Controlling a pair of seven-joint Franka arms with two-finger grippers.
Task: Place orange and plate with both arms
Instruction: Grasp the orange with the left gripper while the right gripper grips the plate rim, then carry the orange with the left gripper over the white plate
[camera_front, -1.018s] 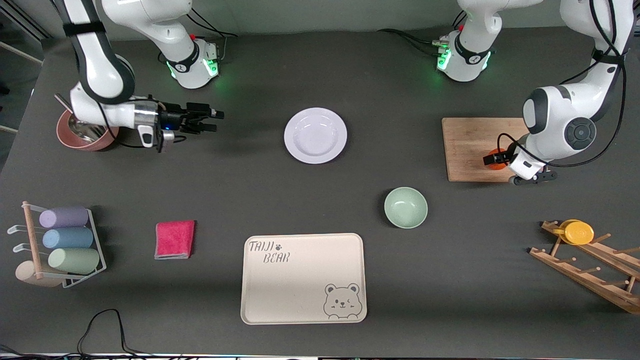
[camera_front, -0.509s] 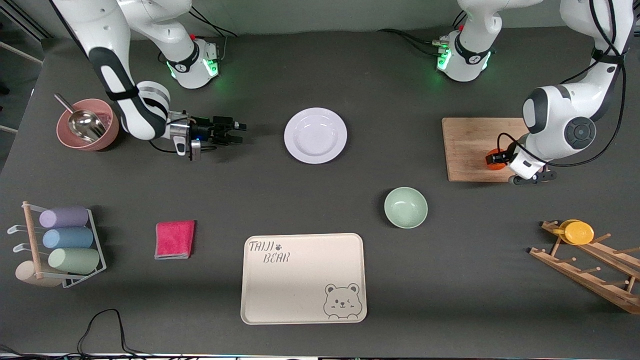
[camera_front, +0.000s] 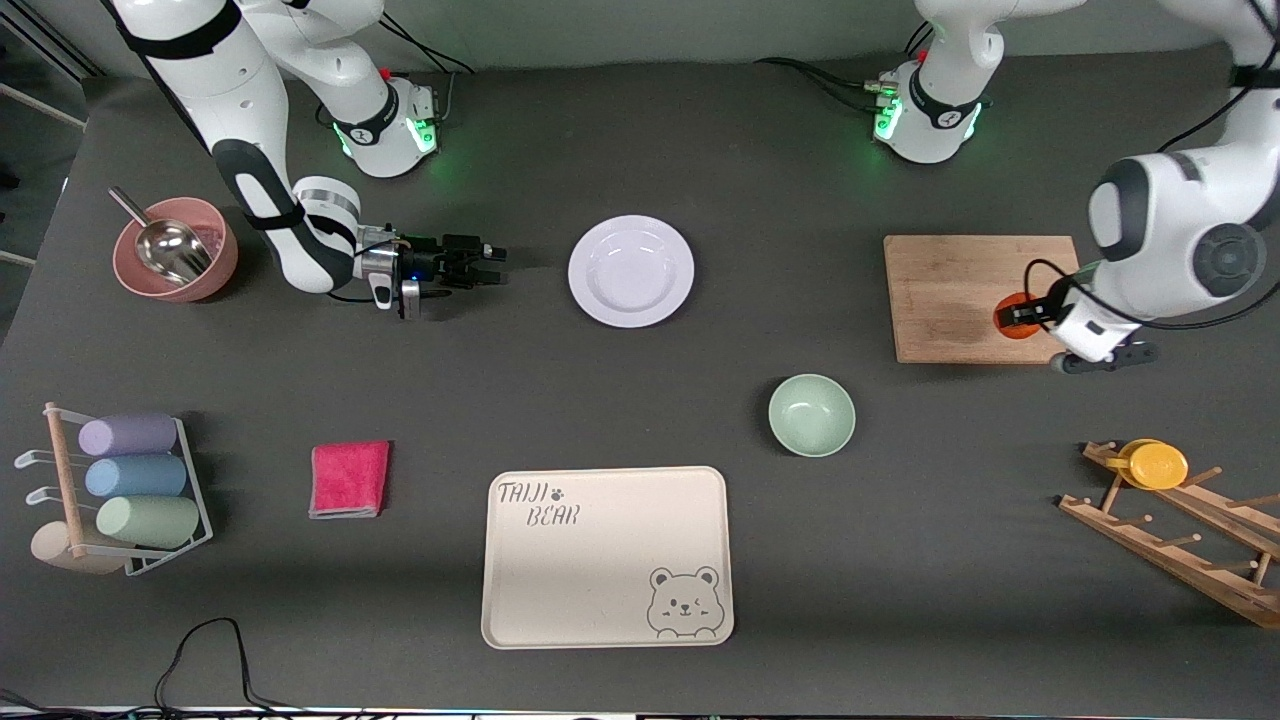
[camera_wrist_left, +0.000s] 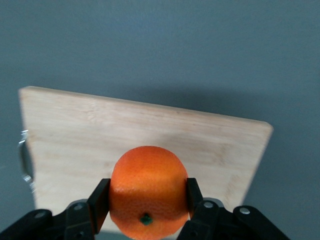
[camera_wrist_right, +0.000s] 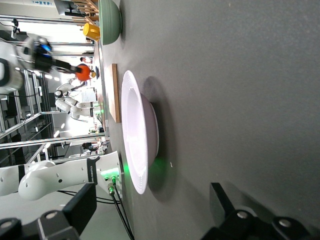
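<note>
The orange (camera_front: 1012, 318) is held between the fingers of my left gripper (camera_front: 1018, 316) well above the wooden cutting board (camera_front: 950, 290); in the left wrist view the orange (camera_wrist_left: 148, 192) fills the jaws over the board (camera_wrist_left: 100, 135). The pale lavender-white plate (camera_front: 631, 271) lies on the table, midway between the two arms' ends. My right gripper (camera_front: 490, 262) is open and low over the table, beside the plate on the right arm's side, pointing at it. The right wrist view shows the plate (camera_wrist_right: 139, 145) edge-on ahead of the open jaws.
A mint-green bowl (camera_front: 811, 415) and a cream bear tray (camera_front: 606, 556) lie nearer the camera than the plate. A pink bowl with a scoop (camera_front: 175, 249), a red cloth (camera_front: 349, 479), a cup rack (camera_front: 115, 492) and a wooden rack with a yellow cup (camera_front: 1158, 465) stand around.
My right gripper has moved across the table toward the plate. My left gripper has closed on the orange and lifted it above the board.
</note>
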